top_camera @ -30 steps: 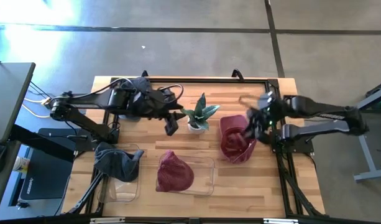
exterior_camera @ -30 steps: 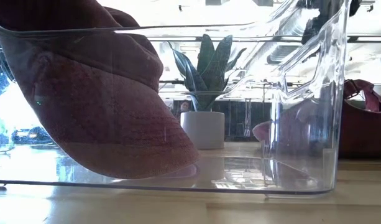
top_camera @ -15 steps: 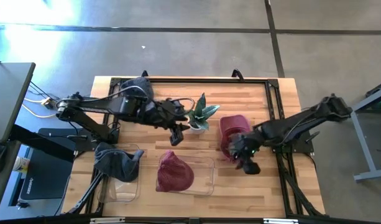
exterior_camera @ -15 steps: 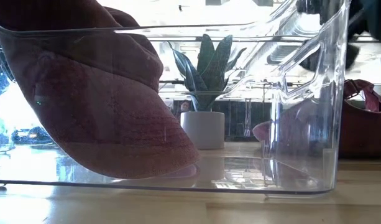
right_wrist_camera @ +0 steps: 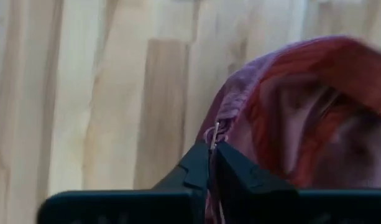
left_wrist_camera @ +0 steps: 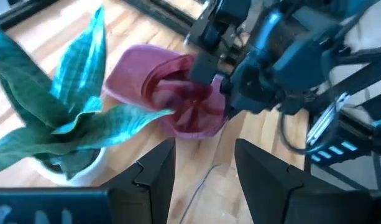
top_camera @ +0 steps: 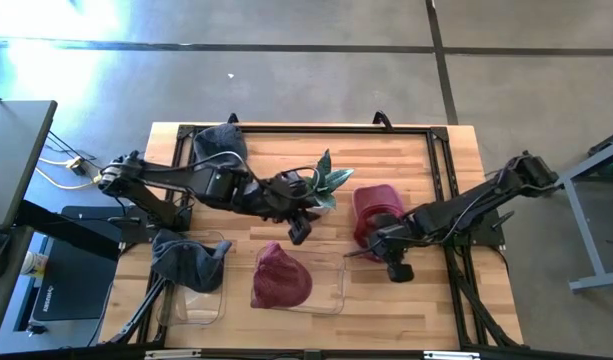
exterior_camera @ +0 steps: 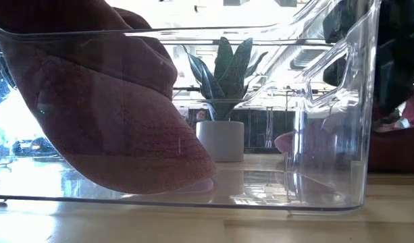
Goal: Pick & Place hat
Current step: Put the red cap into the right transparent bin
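1. Nearest the bottom edge of the high view, a clear bin (top_camera: pixel 331 285) sits at lower centre of the wooden table (top_camera: pixel 436 300) with a maroon hat (top_camera: pixel 279 277) inside it.
2. In the low view that hat (exterior_camera: pixel 105 108) fills the left half of the frame, pressed against the bin's transparent wall (exterior_camera: pixel 328 121).
3. Left of it in the high view, a second clear bin (top_camera: pixel 211 305) holds a dark grey hat (top_camera: pixel 186 258).
4. The right gripper (top_camera: pixel 371 243) lies right of centre, at the lower edge of a red hat (top_camera: pixel 374 215) lying open on the table.
5. The right wrist view shows its fingers (right_wrist_camera: pixel 237 174) brought together on the hat's fabric edge (right_wrist_camera: pixel 221 134), pinching it.
6. The left gripper (top_camera: pixel 300 230) hangs at centre frame, just below the potted plant (top_camera: pixel 321 185); in the left wrist view its fingers (left_wrist_camera: pixel 154 177) stand apart with nothing between them, facing the red hat (left_wrist_camera: pixel 178 93).
7. Farther up, near the table's upper-left corner, another dark grey hat (top_camera: pixel 218 142) lies on the wood.
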Action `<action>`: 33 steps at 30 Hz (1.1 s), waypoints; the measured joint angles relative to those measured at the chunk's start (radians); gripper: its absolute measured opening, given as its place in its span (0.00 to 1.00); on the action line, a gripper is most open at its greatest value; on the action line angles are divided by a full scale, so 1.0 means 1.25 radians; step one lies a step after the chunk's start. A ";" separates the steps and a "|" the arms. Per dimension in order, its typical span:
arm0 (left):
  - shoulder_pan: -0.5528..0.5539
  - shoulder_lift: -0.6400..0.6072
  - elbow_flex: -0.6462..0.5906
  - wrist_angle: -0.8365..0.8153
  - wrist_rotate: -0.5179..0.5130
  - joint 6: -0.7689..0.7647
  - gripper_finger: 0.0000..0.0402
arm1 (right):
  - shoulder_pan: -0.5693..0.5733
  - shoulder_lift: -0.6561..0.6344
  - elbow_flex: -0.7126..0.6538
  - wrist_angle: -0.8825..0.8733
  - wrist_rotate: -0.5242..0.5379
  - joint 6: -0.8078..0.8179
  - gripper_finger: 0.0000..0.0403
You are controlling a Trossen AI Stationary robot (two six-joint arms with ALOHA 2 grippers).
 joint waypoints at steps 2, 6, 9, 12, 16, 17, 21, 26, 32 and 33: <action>-0.015 0.000 0.000 0.007 -0.016 -0.006 0.40 | 0.001 -0.009 0.000 -0.007 -0.022 0.016 0.03; -0.031 0.006 0.000 0.020 -0.027 -0.012 0.40 | -0.002 -0.079 0.000 -0.004 -0.117 0.056 0.03; -0.030 0.013 -0.001 0.016 -0.046 -0.012 0.40 | -0.028 -0.157 0.000 0.003 -0.218 0.088 0.02; -0.029 0.011 -0.001 0.032 -0.062 -0.017 0.40 | -0.079 -0.218 0.001 -0.033 -0.194 0.109 0.03; -0.028 0.011 -0.001 0.040 -0.082 -0.010 0.40 | -0.159 -0.231 0.000 -0.147 0.021 0.092 0.01; -0.027 0.011 -0.001 0.041 -0.084 -0.004 0.40 | -0.178 -0.227 -0.004 -0.153 0.059 0.067 0.01; -0.018 0.011 -0.001 0.042 -0.083 0.001 0.40 | -0.253 -0.205 -0.067 -0.030 0.077 -0.026 0.03; -0.018 0.011 -0.001 0.043 -0.086 -0.018 0.40 | -0.318 -0.170 -0.159 0.100 0.153 -0.033 0.04; -0.018 0.011 -0.001 0.074 -0.062 -0.028 0.40 | -0.353 -0.171 -0.186 0.110 0.280 -0.010 0.07; -0.018 0.011 -0.001 0.079 -0.062 -0.030 0.40 | -0.357 -0.174 -0.186 0.111 0.286 -0.024 0.10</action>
